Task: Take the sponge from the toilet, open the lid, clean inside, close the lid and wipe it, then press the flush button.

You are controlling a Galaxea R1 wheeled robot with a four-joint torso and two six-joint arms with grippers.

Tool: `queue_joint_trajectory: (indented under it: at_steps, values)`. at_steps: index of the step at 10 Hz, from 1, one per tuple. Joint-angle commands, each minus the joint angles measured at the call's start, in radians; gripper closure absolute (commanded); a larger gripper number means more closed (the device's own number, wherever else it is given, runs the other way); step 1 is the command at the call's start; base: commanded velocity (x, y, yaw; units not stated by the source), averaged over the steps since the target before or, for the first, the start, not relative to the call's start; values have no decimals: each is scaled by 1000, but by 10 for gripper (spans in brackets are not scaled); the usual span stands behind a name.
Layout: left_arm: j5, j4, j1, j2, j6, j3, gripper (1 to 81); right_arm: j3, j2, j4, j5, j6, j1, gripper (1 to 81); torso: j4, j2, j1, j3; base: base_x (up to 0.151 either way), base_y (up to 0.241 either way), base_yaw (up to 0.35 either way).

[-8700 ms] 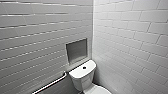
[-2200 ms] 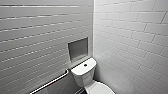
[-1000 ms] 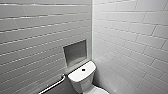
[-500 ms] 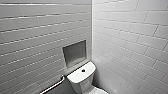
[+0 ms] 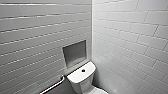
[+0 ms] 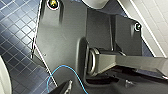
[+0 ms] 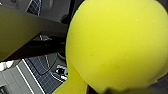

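The sponge [image 7: 117, 45] is held clamped in the right pincer [image 7: 82, 60], clear of the floor, and with the toilet [image 5: 82, 75] at 6 o'clock in the head view, a firm hold is best kept until it is squarely faced.

a floor [image 6: 15, 37] of small dark blue square tiles with pale grout. a white toilet [image 5: 81, 78] sits in the corner between two tiled walls, a dark round button [image 5: 83, 70] set in its flat tank top.
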Motion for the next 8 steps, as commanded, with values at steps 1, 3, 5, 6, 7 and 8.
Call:
queue_joint_trajectory:
  at_steps: [1,3,5,6,7,8]
  values:
    - [71,-20,-161,-249,-12,352,10,29,-7,-16,-64,-1,14,811,0,0,0,0,0,0,0]
    - [80,-51,-245,-350,-13,489,10,27,-5,-14,-64,0,12,811,0,0,0,0,0,0,0]
    - [112,-62,-336,-432,-13,593,10,27,-5,-10,-64,0,12,811,0,0,0,0,0,0,0]
    - [136,-97,-390,-478,-15,654,10,26,-4,-7,-64,0,14,811,0,0,0,0,0,0,0]
    - [166,-129,-451,-504,-15,688,10,26,-4,-7,-66,0,14,811,0,0,0,0,0,0,0]
    - [190,-165,-507,-519,-15,718,10,26,-2,-5,-66,0,12,811,0,0,0,0,0,0,0]
